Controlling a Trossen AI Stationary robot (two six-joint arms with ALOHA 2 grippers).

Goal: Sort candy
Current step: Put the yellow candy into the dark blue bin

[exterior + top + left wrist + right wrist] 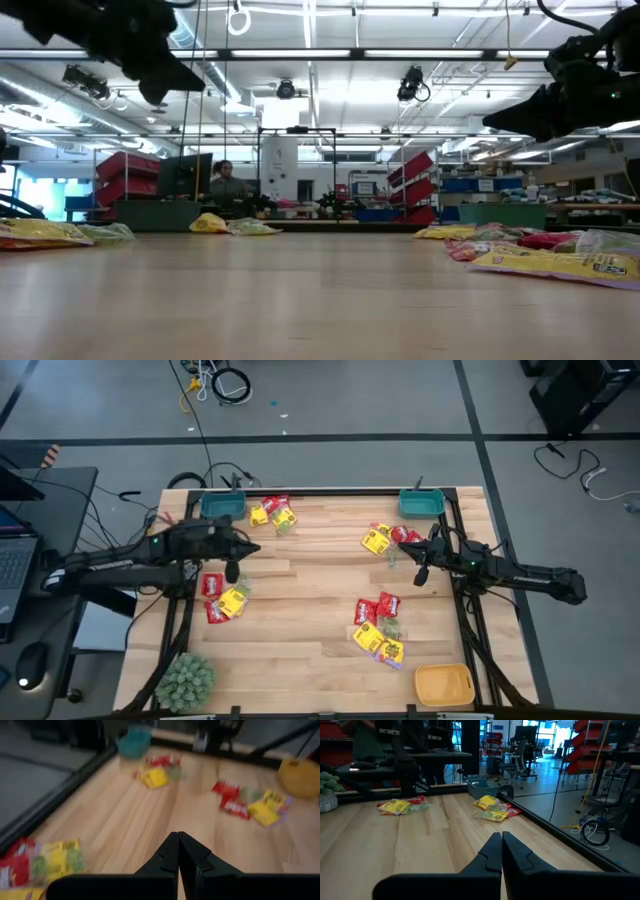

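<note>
Candy lies in several small heaps of red, yellow and pale green packets flat on the wooden table: one by the far-left teal bin (273, 514), one at the left (222, 598), one at the far right (388, 540), one at the near right (380, 628). My left gripper (254, 549) hangs shut and empty above the table between the two left heaps; its closed fingertips (178, 838) point toward the table's right. My right gripper (398, 550) is shut and empty beside the far-right heap, its closed fingertips (498, 836) pointing level toward the table's left.
Teal bins stand at the far left (222, 505) and far right (421, 503), and a yellow-orange bin (443, 684) at the near right corner. A fuzzy green plant (185, 678) sits at the near left corner. Bare wood (300, 585) lies between the heaps.
</note>
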